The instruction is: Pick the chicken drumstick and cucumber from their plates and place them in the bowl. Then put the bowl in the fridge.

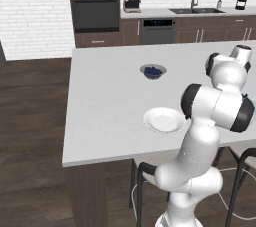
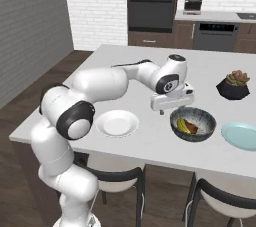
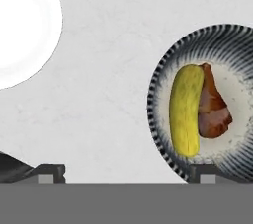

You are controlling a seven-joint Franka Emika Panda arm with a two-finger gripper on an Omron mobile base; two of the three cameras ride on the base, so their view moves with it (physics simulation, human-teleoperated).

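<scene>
Looking down the hand view, you see the cucumber (image 3: pixel 186 110) touching the chicken drumstick (image 3: pixel 213 105) inside the bowl (image 3: pixel 160 77) at 3 o'clock. Your gripper (image 3: pixel 126 173) is spread wide, empty; the white plate (image 3: pixel 24 25) sits at 10 o'clock.

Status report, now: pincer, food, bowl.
Pincer open, empty, hovering above the counter beside the bowl. Cucumber and chicken drumstick both in the bowl, touching. White plate bare. Nothing blocking the bowl.

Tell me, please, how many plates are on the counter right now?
2. The white plate sits bare near the counter's front edge, left of the bowl. The blue-green plate lies right of the bowl, cut off by the picture's edge. Others may be hidden.
</scene>
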